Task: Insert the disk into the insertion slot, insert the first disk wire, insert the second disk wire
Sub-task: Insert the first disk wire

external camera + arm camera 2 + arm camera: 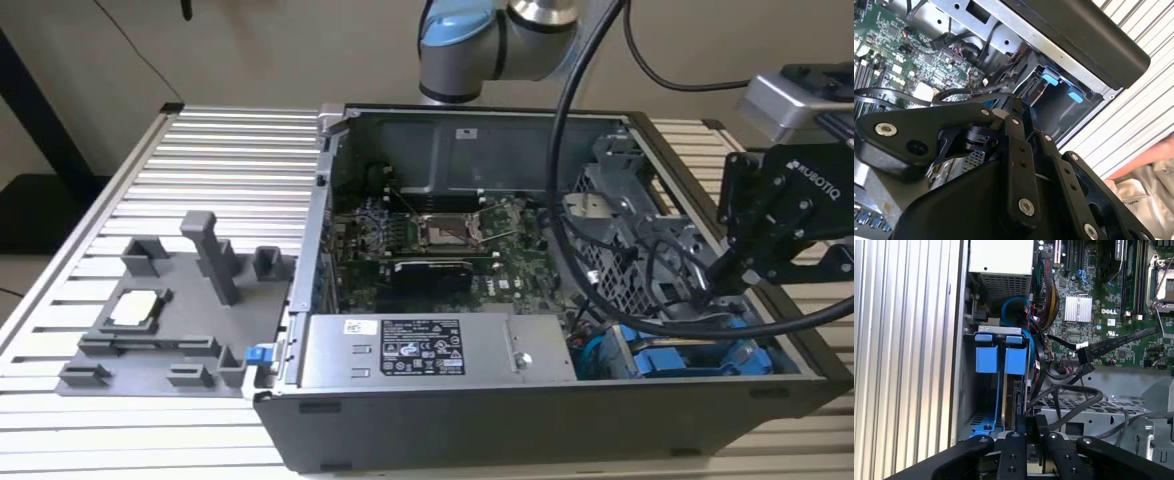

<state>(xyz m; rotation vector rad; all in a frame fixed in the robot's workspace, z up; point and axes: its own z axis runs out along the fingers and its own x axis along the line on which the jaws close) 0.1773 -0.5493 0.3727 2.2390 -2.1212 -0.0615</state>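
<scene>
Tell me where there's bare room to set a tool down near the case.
Bare slatted table behind the grey fixture tray, on the exterior view's left of the case. Crowded: the drive-bay corner, with cables, gripper and disk.

disk [1013,390] edge-on in its bay; faces hidden behind blue tabs [1015,360]. in the exterior view the case wall [534,420] and black cables [574,270] cover most of it. gripper [1030,426] body cut by the picture edge in both wrist views. crinkled pale thing [1146,197], possibly a bag, cut off too.
</scene>
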